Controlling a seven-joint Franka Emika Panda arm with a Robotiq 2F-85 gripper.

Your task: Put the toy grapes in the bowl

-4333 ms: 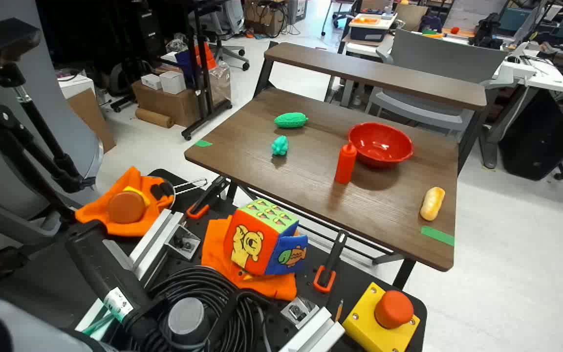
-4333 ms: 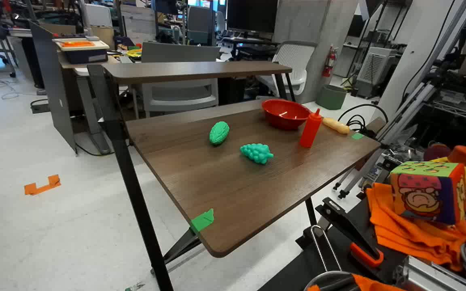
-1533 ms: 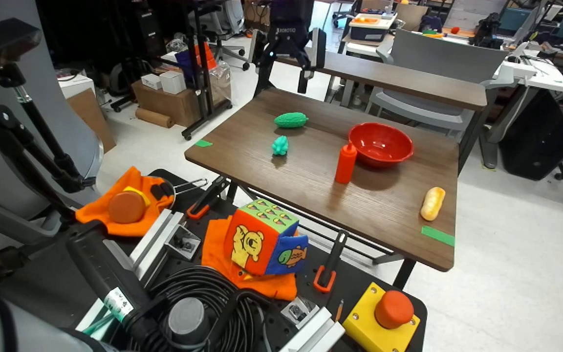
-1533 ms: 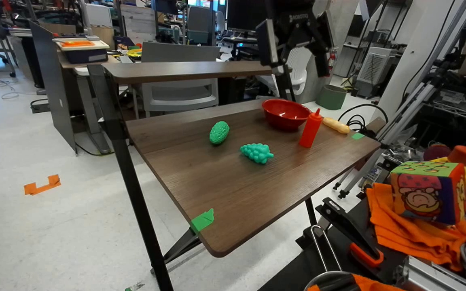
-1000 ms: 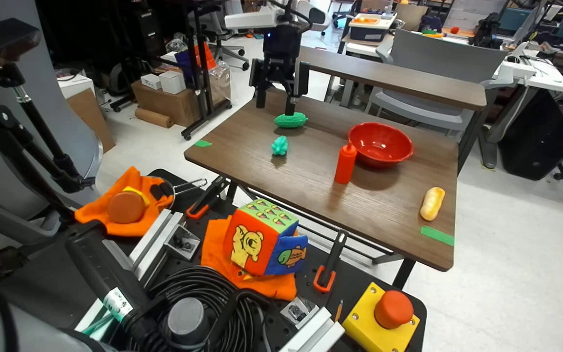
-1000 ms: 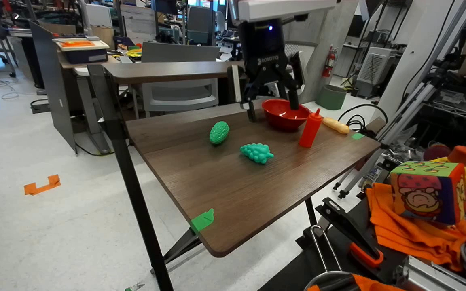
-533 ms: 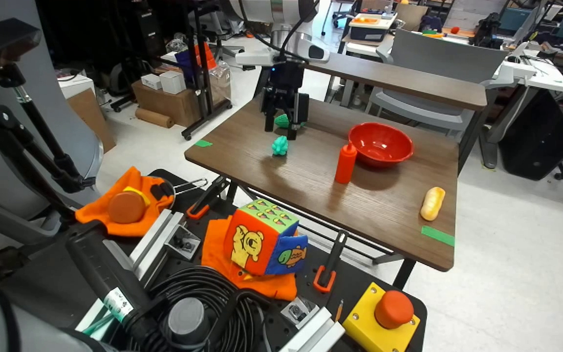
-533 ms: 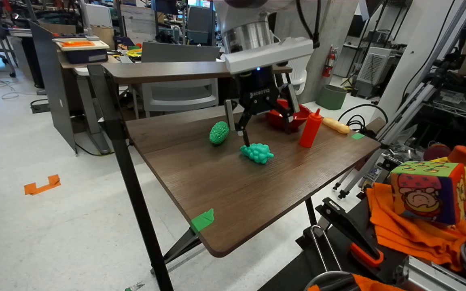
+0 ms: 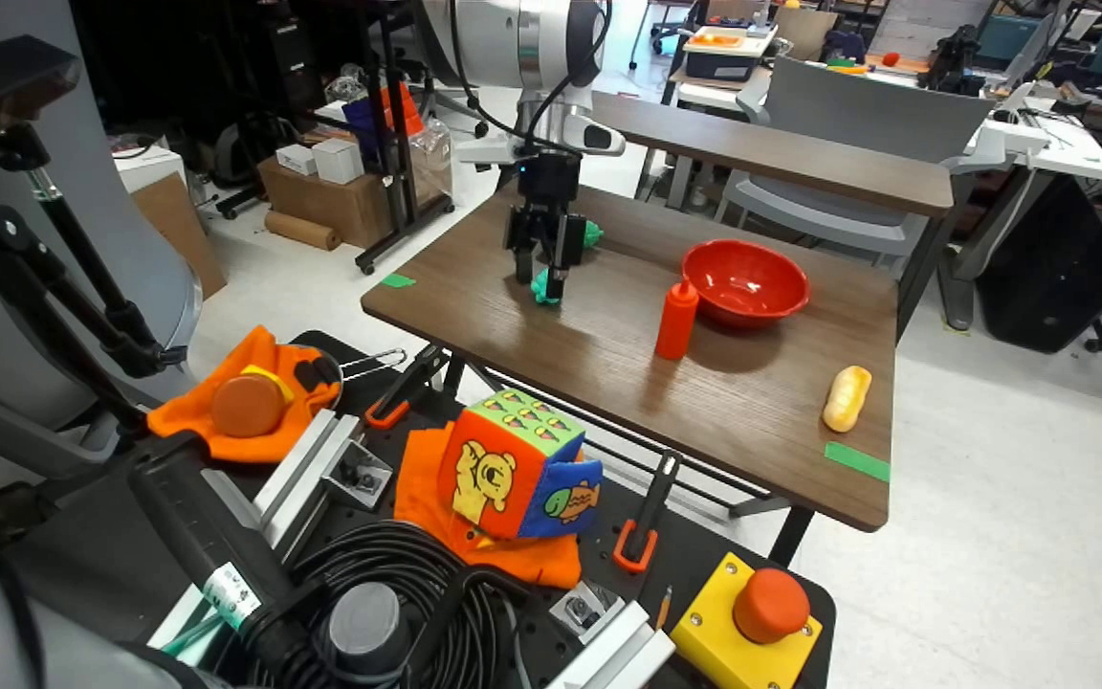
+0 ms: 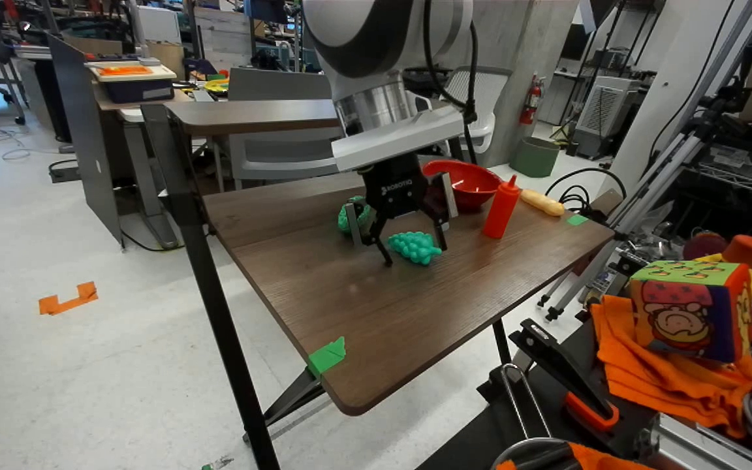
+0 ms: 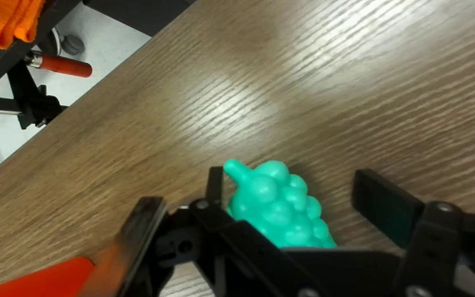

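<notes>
The toy grapes, a small green lumpy cluster, lie on the table; they show in both exterior views and in the wrist view. My gripper is open and low over the table, pointing down with its fingers on either side of the grapes. In the wrist view the gripper has one finger close beside the grapes' stem and a gap on the other side. Part of the grapes is hidden behind the gripper there. The red bowl stands apart on the table, partly hidden by the gripper in an exterior view.
A red squeeze bottle stands upright beside the bowl. A green oval toy lies behind the gripper. A yellow bread-like toy lies near the table's end. A raised shelf runs along one table edge.
The arm came into view and my gripper moved down to the table, its open fingers now around the toy grapes. The grapes, bowl and other toys have not moved.
</notes>
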